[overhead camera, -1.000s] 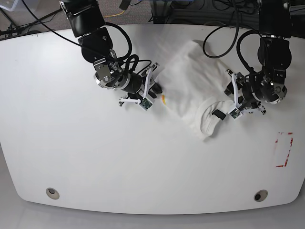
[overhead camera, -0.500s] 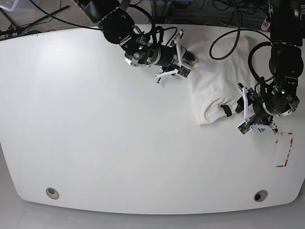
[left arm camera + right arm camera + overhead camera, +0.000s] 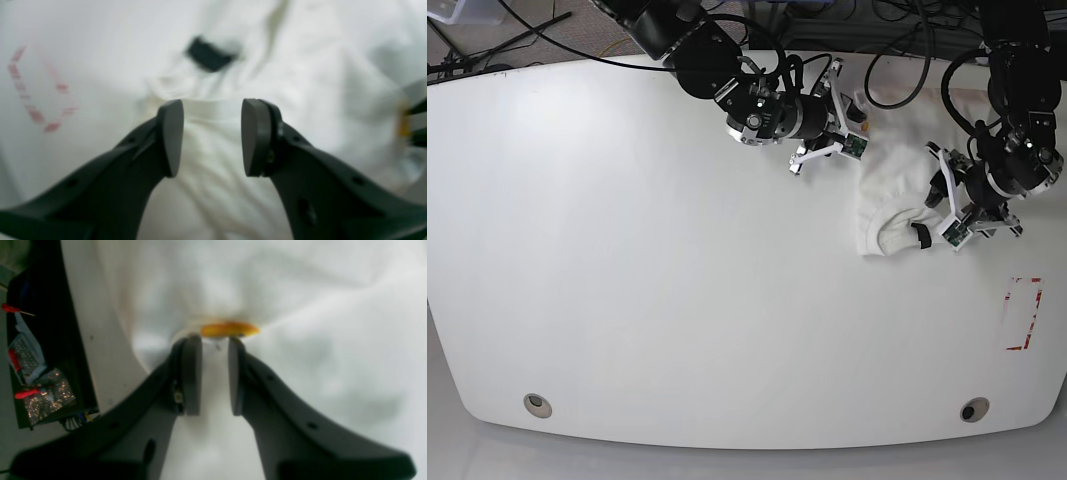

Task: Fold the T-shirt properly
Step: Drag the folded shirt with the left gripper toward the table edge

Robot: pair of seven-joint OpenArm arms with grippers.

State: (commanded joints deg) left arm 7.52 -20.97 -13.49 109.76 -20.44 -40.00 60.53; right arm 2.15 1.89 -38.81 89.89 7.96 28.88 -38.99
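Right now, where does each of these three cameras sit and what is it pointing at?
Base: high above the white table, looking straight down; both arms show.
Left wrist: on the left arm, looking past the open left hand at the T-shirt and its black tag.
Right wrist: behind the right hand, looking at cloth beside a yellow tag.
Shared: all see the T-shirt; base also shows the black tag.

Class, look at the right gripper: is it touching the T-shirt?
Touching. The right wrist view shows the right gripper with the white edge of the T-shirt at the tips of its parted pads, beside the yellow tag.
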